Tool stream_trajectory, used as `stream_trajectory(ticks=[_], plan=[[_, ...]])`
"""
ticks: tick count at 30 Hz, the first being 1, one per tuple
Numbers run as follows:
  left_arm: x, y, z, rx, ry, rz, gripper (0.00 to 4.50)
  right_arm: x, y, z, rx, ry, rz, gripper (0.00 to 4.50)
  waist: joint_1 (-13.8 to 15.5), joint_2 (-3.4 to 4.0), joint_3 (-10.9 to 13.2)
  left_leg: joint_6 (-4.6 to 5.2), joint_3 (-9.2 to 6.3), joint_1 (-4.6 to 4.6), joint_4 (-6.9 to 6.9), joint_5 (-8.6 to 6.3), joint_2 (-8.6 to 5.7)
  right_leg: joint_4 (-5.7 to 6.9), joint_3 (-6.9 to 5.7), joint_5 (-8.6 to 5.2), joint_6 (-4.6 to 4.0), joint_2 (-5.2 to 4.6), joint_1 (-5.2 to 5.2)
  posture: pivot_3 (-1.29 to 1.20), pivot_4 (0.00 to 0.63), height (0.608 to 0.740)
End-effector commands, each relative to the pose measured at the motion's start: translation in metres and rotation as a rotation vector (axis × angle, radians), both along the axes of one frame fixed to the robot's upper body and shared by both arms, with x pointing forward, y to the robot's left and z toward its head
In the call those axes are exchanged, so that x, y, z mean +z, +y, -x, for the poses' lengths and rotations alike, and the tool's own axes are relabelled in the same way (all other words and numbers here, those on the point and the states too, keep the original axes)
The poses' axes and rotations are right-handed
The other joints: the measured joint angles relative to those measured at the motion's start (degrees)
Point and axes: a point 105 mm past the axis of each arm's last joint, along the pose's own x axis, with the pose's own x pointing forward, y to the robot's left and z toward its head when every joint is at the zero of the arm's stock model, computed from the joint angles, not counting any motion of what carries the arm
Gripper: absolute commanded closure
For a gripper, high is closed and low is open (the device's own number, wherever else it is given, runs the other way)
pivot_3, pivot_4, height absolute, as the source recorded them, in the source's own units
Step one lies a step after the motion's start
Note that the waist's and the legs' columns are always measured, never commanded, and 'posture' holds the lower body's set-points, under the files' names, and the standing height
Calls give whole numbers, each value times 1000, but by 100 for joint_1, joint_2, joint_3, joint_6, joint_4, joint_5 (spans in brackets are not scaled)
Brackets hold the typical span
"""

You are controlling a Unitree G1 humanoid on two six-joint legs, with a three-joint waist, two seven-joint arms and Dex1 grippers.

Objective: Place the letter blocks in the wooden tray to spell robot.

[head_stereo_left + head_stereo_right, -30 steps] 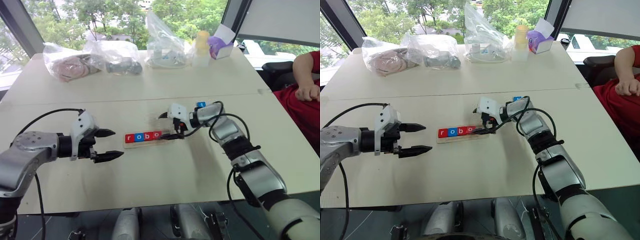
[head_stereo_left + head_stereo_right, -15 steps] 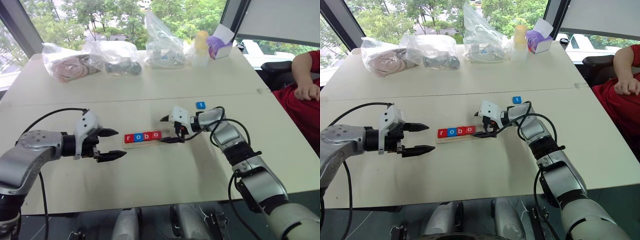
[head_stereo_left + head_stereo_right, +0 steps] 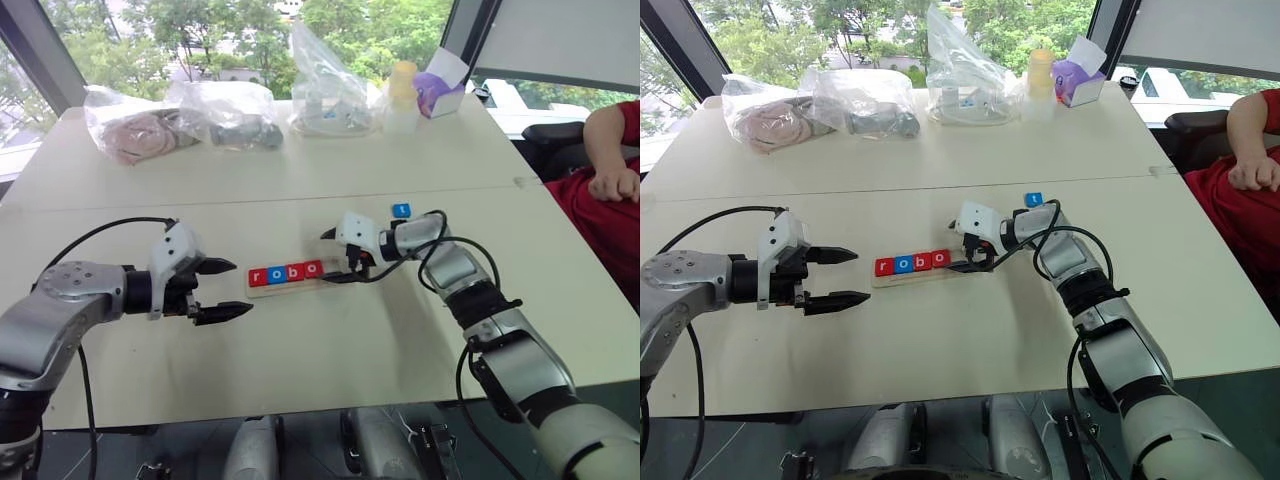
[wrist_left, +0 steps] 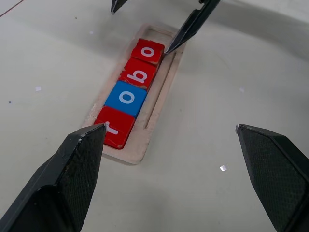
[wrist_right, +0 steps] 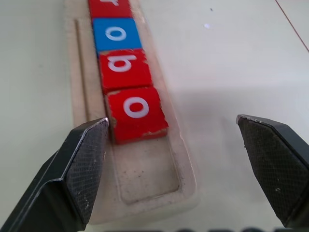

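The wooden tray (image 3: 290,287) lies mid-table with four letter blocks in a row: red r (image 3: 258,277), blue o (image 3: 275,275), red b (image 3: 294,272) and red o (image 3: 313,268). The tray's end slot (image 5: 147,181) beside the last o is bare. A blue t block (image 3: 401,210) lies on the table behind my right forearm. My right gripper (image 3: 325,258) is open at the tray's bare end, one finger (image 4: 190,26) just beside the rim. My left gripper (image 3: 242,287) is open and holds nothing, a short way off the tray's r end.
Clear plastic bags (image 3: 225,115) with items, a small bottle (image 3: 403,95) and a purple box (image 3: 440,92) stand along the table's far edge. A person's arm in red (image 3: 610,165) rests at the right.
My right forearm has lowered slightly, uncovering the blue t block behind it. Both grippers stay open in about the same places.
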Motion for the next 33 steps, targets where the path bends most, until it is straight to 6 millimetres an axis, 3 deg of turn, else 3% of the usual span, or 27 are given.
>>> stream_trajectory(ticks=[1,3,6,9,11,13,18,26,33], plan=[[18,-8,-3,-16,-86,36,0,36,-12,5,-38,-37,-115,108,19,0,0,0,-3,-3,1,0,-1,0,-1,0,0,-2,0,0,150,740],[23,-13,-6,-15,-120,62,0,48,-22,4,-113,-30,-174,108,23,-1,-1,0,-2,-3,3,0,-2,-1,-1,0,0,-4,0,0,150,740],[38,-33,-22,-18,-219,141,0,70,-68,-7,-421,-3,-342,108,98,-1,-1,0,-4,-3,9,0,-4,0,-2,0,0,-3,3,0,150,740],[38,-43,-29,-42,-236,161,0,65,-91,-14,-627,18,-381,108,131,-3,-3,-1,1,-2,11,0,-7,-2,1,0,1,-3,5,0,150,740],[36,-56,-40,-78,-252,167,0,47,-125,-32,-952,-16,-370,108,124,-3,-6,0,8,4,6,0,-7,-2,6,0,1,0,6,0,150,740],[38,-65,-52,-82,-274,181,0,32,-143,-38,-1133,-49,-345,108,125,-4,-6,-1,6,6,6,1,-5,1,6,1,-1,7,6,0,150,740],[36,-86,-62,-111,-300,204,0,12,-126,-46,-1227,0,-442,108,41,-3,-6,-2,11,1,-1,2,-5,0,13,2,1,9,-2,0,150,740],[24,-80,-72,-106,-326,83,0,-6,-112,-60,-1283,7,-441,108,-28,-3,-6,-2,10,2,-4,2,-4,1,13,4,4,9,-3,0,150,740],[23,-83,-71,-99,-331,90,0,-11,-97,-77,-1264,27,-457,108,-28,-2,-6,-2,10,1,-4,2,-4,0,14,4,5,9,-3,0,150,740]])
